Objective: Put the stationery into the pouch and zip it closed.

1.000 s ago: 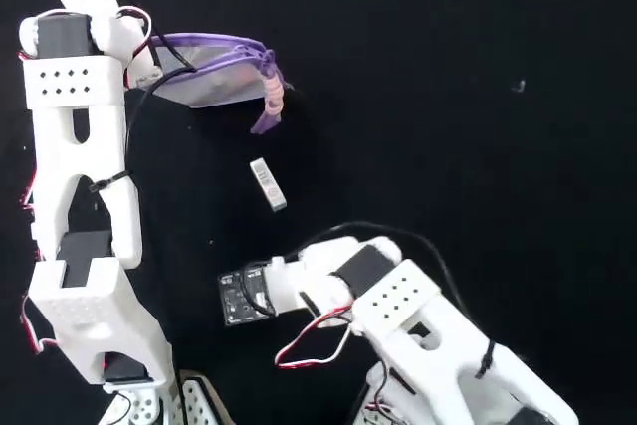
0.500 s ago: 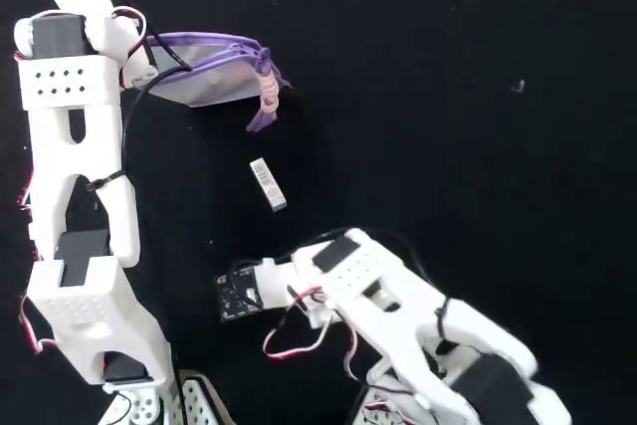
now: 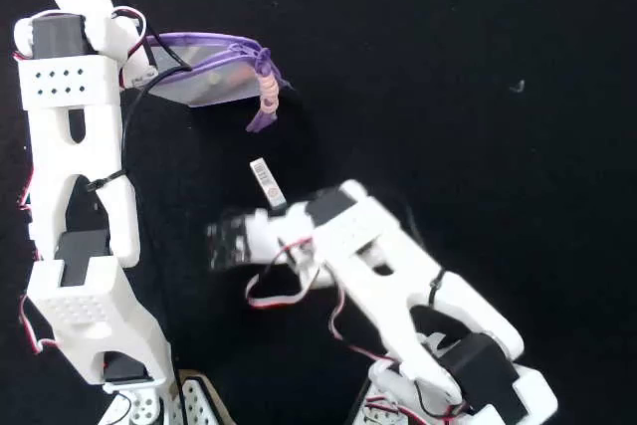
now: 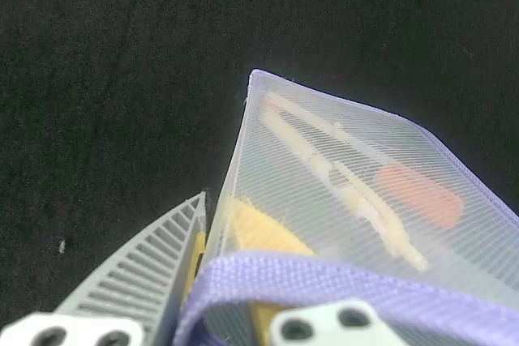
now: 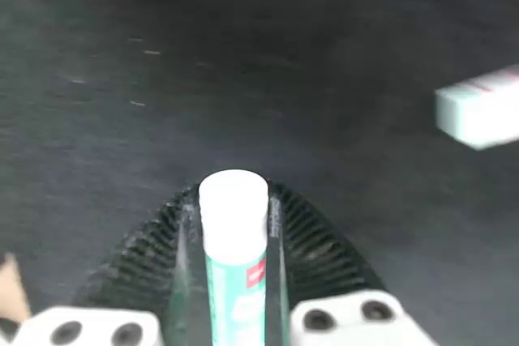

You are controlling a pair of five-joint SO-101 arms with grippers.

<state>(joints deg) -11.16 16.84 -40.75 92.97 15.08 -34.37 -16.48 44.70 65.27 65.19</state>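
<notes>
The left gripper is clamped on the purple rim of the pouch, holding it lifted near the far left corner of the table. One ridged finger lies against the pouch's outer wall; the other is hidden behind the mesh. The pouch's end at the gripper is covered by the left arm in the high view. Through the translucent wall a yellow piece, an orange piece and some pale sticks show, too veiled to name. A pinkish cord hangs at the pouch's free end.

The right gripper is closed on a glue stick with its white cap between the fingertips. The green body is cut off at the picture's edge. In the high view this gripper is a blur left of the table's middle. The white eraser lies on the cloth between it and the pouch, just beside the right arm.
</notes>
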